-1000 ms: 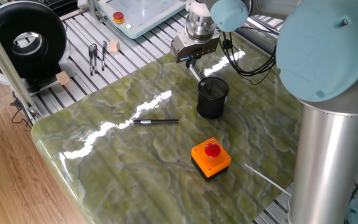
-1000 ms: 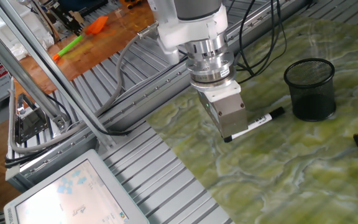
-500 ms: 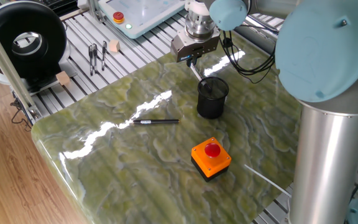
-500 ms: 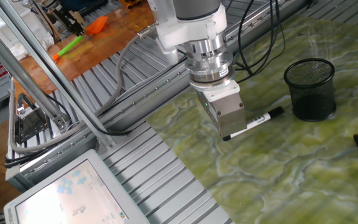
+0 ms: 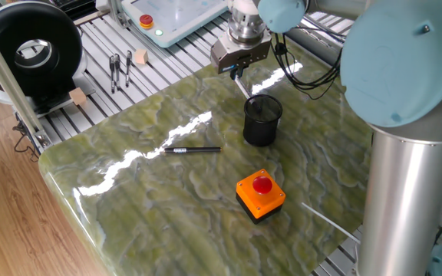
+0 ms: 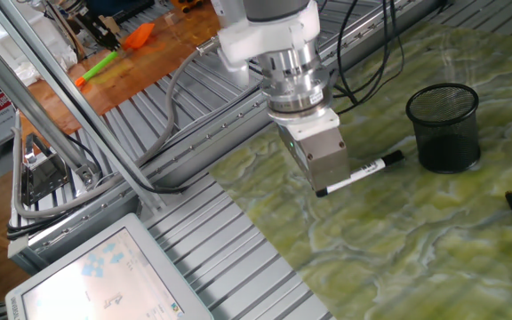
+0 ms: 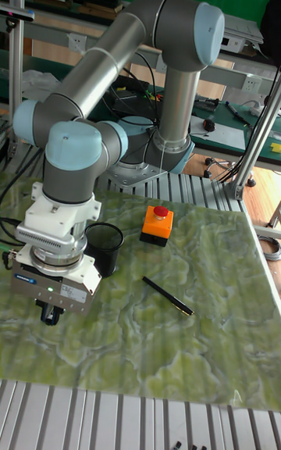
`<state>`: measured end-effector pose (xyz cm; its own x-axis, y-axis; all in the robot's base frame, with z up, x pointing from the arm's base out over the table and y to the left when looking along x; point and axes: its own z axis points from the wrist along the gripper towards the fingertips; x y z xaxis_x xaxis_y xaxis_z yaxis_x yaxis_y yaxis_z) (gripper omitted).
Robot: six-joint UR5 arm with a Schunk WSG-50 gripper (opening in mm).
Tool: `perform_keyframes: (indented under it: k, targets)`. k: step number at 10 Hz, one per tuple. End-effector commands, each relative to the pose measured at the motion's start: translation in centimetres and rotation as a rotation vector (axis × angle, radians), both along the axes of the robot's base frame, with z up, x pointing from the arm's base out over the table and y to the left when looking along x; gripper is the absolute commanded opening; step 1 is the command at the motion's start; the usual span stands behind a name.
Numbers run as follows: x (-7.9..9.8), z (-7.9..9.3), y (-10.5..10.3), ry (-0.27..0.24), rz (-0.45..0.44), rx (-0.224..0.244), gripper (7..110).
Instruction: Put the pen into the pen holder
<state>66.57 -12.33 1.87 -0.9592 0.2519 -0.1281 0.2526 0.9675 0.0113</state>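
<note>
- Overhead, one fixed view shows the glossy green marbled desk (image 5: 167, 199), the black mesh pen holder (image 5: 262, 120), a boxy orange button box (image 5: 260, 195) with a red cap, and a slim black pen (image 5: 192, 150) lying flat. The tool (image 5: 235, 73) hangs just beside the holder; its grip is too small to read there.
- Closer, the other fixed view shows the tool (image 6: 321, 188) clamped on the pen (image 6: 363, 172), a pale stick with a dark tip, held nearly level and apparently just above the desk, short of the holder (image 6: 443, 126).
- Lastly, the tall fixed view hides the pale pen behind the tool's (image 7: 51, 315) blocky grey housing.
</note>
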Motion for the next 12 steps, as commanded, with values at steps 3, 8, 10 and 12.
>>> perform_keyframes:
  k: [3,8,10,12]
  targets:
    - [0.4,5.6,1.6,-0.001,0.047,0.024,7]
    - [2.9,12.2,4.4,-0.099,0.169,-0.020,7]
    - [3.6,13.7,6.1,-0.134,0.187,0.000,7]
    - [3.8,15.4,7.7,-0.157,0.198,0.007,7]
